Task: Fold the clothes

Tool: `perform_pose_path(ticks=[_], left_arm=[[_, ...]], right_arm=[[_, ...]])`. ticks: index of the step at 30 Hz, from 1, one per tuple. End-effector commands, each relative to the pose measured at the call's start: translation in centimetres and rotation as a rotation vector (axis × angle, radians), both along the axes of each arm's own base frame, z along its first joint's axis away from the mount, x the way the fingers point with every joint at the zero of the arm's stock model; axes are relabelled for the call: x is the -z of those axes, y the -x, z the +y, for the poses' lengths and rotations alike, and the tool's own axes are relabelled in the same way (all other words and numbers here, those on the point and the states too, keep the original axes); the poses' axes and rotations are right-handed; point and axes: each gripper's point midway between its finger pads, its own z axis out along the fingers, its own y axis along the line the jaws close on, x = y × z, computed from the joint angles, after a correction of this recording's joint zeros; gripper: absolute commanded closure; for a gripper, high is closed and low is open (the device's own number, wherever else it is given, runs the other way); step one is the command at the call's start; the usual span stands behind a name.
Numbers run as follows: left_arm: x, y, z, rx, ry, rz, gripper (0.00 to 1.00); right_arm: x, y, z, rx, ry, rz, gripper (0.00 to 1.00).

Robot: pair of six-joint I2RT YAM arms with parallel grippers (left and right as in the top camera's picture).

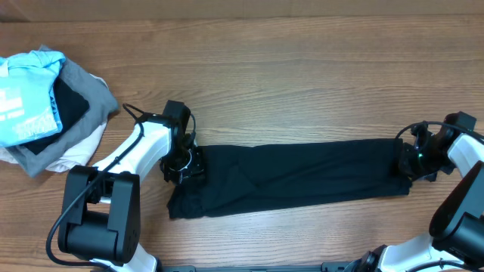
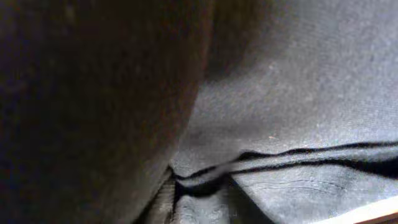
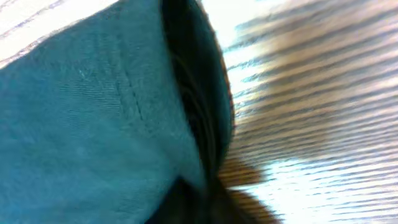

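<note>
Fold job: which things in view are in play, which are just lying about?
In play: black T-shirt; left gripper and right gripper at its two ends.
Lying about: light blue shirt, grey garment, white garment, piled together.

A robotics lab, by the look: a left arm (image 1: 98, 215) and a right arm (image 1: 463, 208) stand at the near edge of a wood-grain table (image 1: 302, 75) bearing a black T-shirt (image 1: 302, 174) and a heap of garments (image 1: 45, 113).

White curved shell on the left arm (image 1: 140, 147), black cable (image 1: 130, 113) looping off it, left gripper (image 1: 185, 161) all black; right arm (image 1: 470, 155) white too.
</note>
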Motion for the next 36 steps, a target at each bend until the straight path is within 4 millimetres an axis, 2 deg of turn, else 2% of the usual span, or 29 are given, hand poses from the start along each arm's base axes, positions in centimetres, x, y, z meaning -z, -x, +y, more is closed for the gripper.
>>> perform_pose_path(ticks=[1,4,7,8,9,10,11,13,15,17,18,28,34,36], left_arm=[[-0.9,-0.6,0.1,-0.007,-0.002,-0.030,0.75],[-2.6,-2.6,0.2,-0.013,0.014,-0.080,0.73],[-4.3,-4.3,0.4,-0.017,0.022,-0.120,0.67],[-4.8,-4.7,0.5,-0.023,0.023,-0.132,0.65],[-5.0,-4.9,0.5,-0.025,0.023,-0.134,0.63],[-5.6,-5.5,0.7,-0.033,0.025,-0.150,0.60],[-6.0,-5.9,0.7,-0.037,0.029,-0.163,0.55],[-6.3,-6.3,0.6,-0.038,0.038,-0.173,0.53],[-6.3,-6.3,0.4,-0.040,0.048,-0.171,0.52],[-6.3,-6.1,0.4,-0.039,0.047,-0.164,0.52],[-6.3,-6.0,0.4,-0.039,0.047,-0.161,0.52],[-6.3,-5.6,0.4,-0.037,0.044,-0.144,0.50],[-6.3,-5.5,0.5,-0.039,0.043,-0.141,0.48],[-6.3,-5.5,0.5,-0.039,0.043,-0.141,0.48]], right_arm=[[0.0,-0.3,0.2,0.028,-0.018,0.003,0.96],[-1.7,-1.4,-0.5,0.049,-0.011,-0.009,0.96],[-5.1,-3.0,-1.2,0.079,-0.011,-0.018,0.96],[-6.7,-3.5,-1.0,0.081,-0.027,-0.016,0.96],[-7.3,-3.6,-0.8,0.080,-0.034,-0.015,0.96],[-9.1,-4.0,-0.1,0.063,-0.051,-0.010,0.96],[-10.0,-4.0,0.5,0.050,-0.055,-0.001,0.96],[-11.3,-3.9,2.5,-0.001,-0.066,0.024,0.96],[-11.7,-3.5,4.3,-0.049,-0.076,0.050,0.96],[-11.7,-2.8,7.4,-0.134,-0.093,0.103,0.96],[-11.8,-2.7,8.0,-0.151,-0.094,0.113,0.96],[-11.7,-1.5,18.3,-0.362,-0.053,0.202,0.96],[-10.7,-0.4,23.4,-0.435,-0.032,0.209,0.96],[-10.2,-0.3,24.4,-0.447,-0.029,0.201,0.96]])
